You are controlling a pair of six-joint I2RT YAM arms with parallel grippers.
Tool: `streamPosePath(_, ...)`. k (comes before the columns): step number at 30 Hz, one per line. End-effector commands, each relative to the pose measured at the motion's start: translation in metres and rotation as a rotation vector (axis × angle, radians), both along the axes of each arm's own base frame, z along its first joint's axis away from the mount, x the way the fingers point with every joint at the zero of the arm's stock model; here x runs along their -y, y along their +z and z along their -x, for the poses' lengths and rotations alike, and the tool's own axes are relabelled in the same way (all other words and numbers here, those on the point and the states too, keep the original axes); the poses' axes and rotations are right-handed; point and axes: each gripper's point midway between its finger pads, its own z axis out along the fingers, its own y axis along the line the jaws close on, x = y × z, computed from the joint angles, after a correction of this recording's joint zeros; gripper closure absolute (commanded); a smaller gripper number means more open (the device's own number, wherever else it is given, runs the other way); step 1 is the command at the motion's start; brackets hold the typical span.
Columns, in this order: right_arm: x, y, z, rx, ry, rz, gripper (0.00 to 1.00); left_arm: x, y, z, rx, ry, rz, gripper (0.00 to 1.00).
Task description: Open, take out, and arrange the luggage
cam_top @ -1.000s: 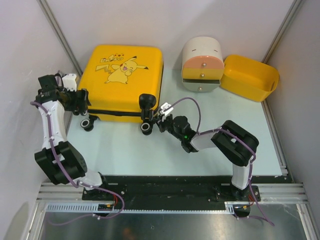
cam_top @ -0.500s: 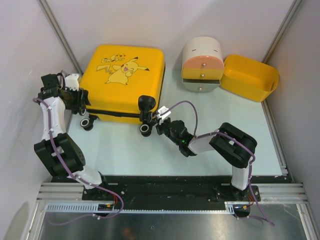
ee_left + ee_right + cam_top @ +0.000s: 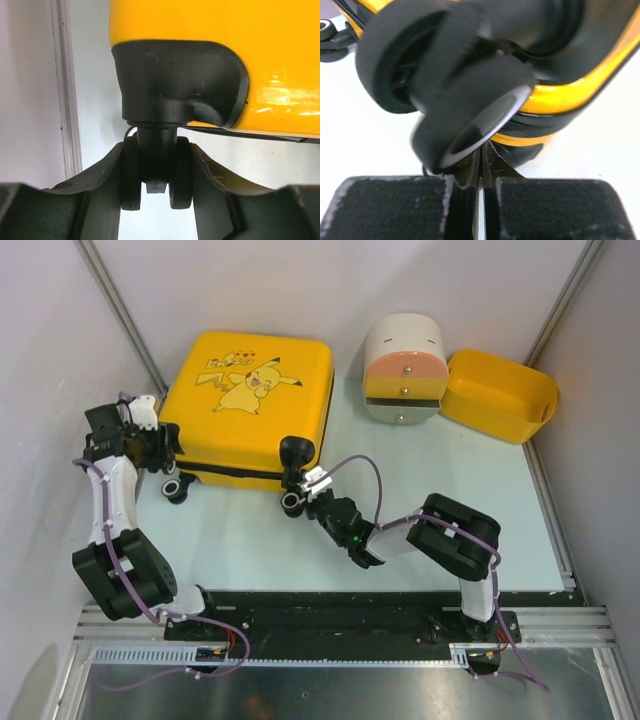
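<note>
Black-padded right gripper (image 3: 481, 165): closed tight, no held item discernible; sits just below near-right caster (image 3: 470, 110). Further out, left gripper (image 3: 156, 172): approx. half open, clamps near-left caster (image 3: 181, 172) betw. both fingers. Beyond, luggage (image 3: 250, 410): closed, lies flat at table (image 3: 430, 490) far-left, print up. Far-right: cabinet (image 3: 403, 370) & yellow bin (image 3: 500, 395), side by side.

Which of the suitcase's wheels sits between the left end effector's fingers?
The luggage's back left wheel, nearest the side wall. The front left wheel and both right-hand wheels are ungripped.
</note>
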Motion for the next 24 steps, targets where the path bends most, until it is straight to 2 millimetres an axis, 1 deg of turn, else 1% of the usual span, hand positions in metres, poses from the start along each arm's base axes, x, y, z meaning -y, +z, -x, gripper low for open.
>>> streamPosePath(1,-0.064,0.051,0.043,0.075,0.150,-0.170,1.00,0.069,-0.032,0.048,-0.194,-0.064,0.257,1.00)
streamPosePath(2,-0.067,0.052,0.041,0.073,0.141,-0.178,1.00,0.071,-0.033,0.049,-0.195,-0.066,0.263,1.00)
streamPosePath(3,-0.076,0.059,0.037,0.083,0.140,-0.202,1.00,0.073,-0.033,0.049,-0.197,-0.068,0.270,1.00)
streamPosePath(5,-0.082,0.062,0.032,0.100,0.119,-0.212,1.00,0.078,-0.032,0.051,-0.194,-0.078,0.268,1.00)
streamPosePath(6,-0.091,0.067,0.027,0.108,0.114,-0.232,1.00,0.079,-0.031,0.052,-0.192,-0.081,0.271,1.00)
streamPosePath(8,-0.101,0.073,0.025,0.123,0.120,-0.246,1.00,0.085,-0.032,0.053,-0.195,-0.094,0.272,1.00)
streamPosePath(9,-0.107,0.066,0.023,0.125,0.121,-0.245,1.00,0.087,-0.033,0.054,-0.198,-0.096,0.277,1.00)
streamPosePath(10,-0.115,0.077,0.022,0.140,0.127,-0.275,1.00,0.090,-0.034,0.056,-0.205,-0.097,0.288,1.00)
streamPosePath(12,-0.125,0.076,0.021,0.145,0.137,-0.285,1.00,0.094,-0.035,0.059,-0.207,-0.105,0.293,1.00)
streamPosePath(13,-0.136,0.075,0.020,0.150,0.147,-0.300,1.00,0.096,-0.037,0.060,-0.212,-0.111,0.294,1.00)
streamPosePath(15,-0.147,0.076,0.021,0.157,0.162,-0.313,1.00,0.099,-0.039,0.064,-0.217,-0.115,0.297,1.00)
streamPosePath(16,-0.152,0.065,0.020,0.151,0.165,-0.304,1.00,0.101,-0.040,0.065,-0.218,-0.124,0.296,1.00)
streamPosePath(17,-0.157,0.074,0.018,0.162,0.163,-0.325,1.00,0.103,-0.040,0.066,-0.215,-0.132,0.294,1.00)
streamPosePath(19,-0.161,0.068,0.015,0.163,0.165,-0.322,1.00,0.110,-0.041,0.072,-0.214,-0.160,0.273,1.00)
streamPosePath(21,-0.162,0.074,0.011,0.174,0.168,-0.337,1.00,0.114,-0.046,0.078,-0.227,-0.174,0.267,1.00)
streamPosePath(22,-0.163,0.075,0.012,0.177,0.183,-0.339,1.00,0.118,-0.045,0.080,-0.221,-0.181,0.264,1.00)
streamPosePath(23,-0.164,0.083,0.013,0.184,0.192,-0.351,1.00,0.121,-0.046,0.082,-0.222,-0.183,0.275,1.00)
streamPosePath(24,-0.166,0.085,0.014,0.187,0.205,-0.357,1.00,0.125,-0.049,0.085,-0.231,-0.192,0.280,1.00)
